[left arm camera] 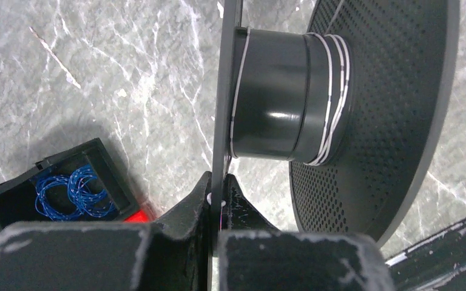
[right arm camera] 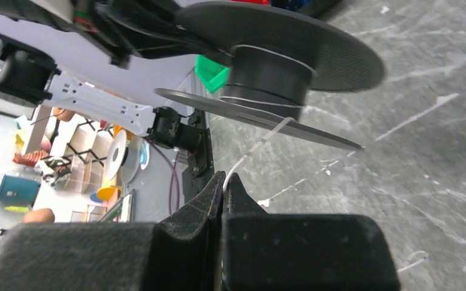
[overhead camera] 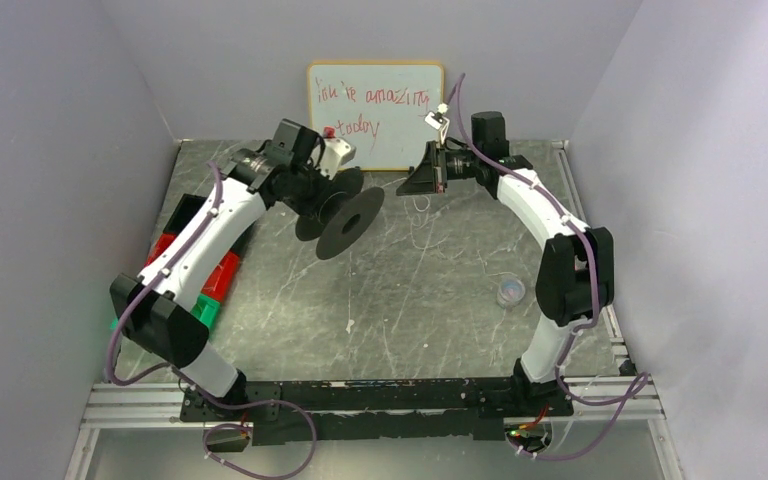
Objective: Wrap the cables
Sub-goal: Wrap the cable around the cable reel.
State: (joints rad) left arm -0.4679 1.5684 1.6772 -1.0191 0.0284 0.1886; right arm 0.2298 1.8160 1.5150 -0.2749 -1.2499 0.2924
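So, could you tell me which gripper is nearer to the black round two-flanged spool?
Left. The left gripper clamps the spool by a flange; the right gripper sits apart, pinching the thin white cable running to it.

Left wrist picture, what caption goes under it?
Left gripper pinching the black spool by its flange, white cable looped around the core.

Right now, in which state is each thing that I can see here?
left gripper: shut on the edge of one spool flange.
right gripper: shut on the cable.
spool: held by one flange, a few turns on its hub.
cable: partly wound, running from the spool to the right gripper.
black box: open, with blue wire coils inside.
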